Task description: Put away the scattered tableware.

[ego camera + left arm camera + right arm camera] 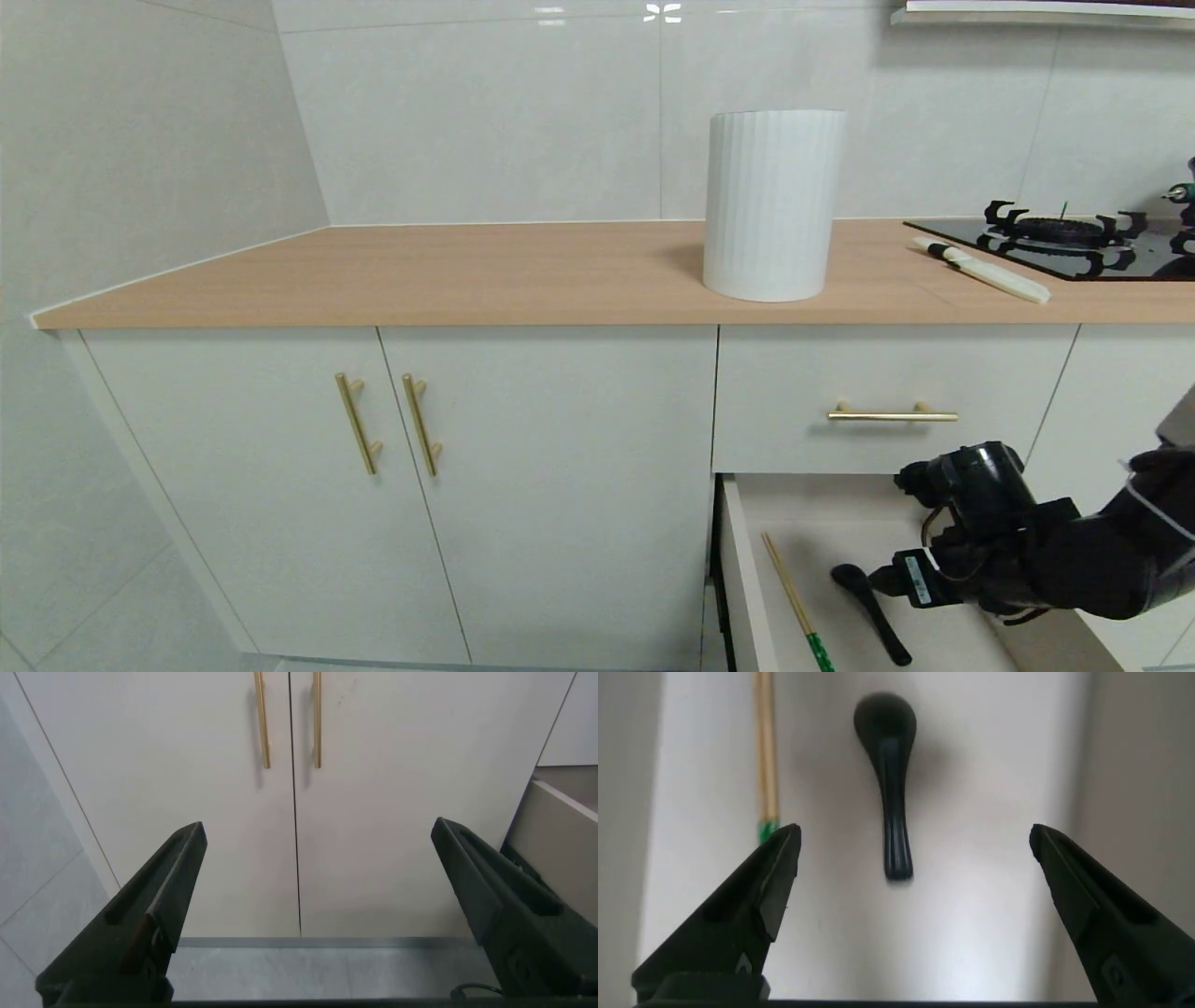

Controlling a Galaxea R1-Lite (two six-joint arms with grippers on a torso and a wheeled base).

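An open drawer (742, 569) at the lower right holds a pair of wooden chopsticks with green ends (792, 599) and a black spoon (870, 611), lying loose. My right gripper (910, 579) hovers just above the drawer, over the spoon. In the right wrist view its fingers are spread wide and hold nothing, with the spoon (887, 728) and chopsticks (765, 747) on the drawer floor beyond them. A white knife-like utensil (980, 269) lies on the countertop by the stove. My left gripper (318, 826) is open and empty, low in front of the cabinet doors (374, 812).
A tall white ribbed container (773, 205) stands on the wooden countertop (467, 271). A black gas stove (1064, 238) sits at the far right. A shut drawer with a gold handle (892, 414) is above the open one. Two cabinet doors with gold handles (387, 425) are to the left.
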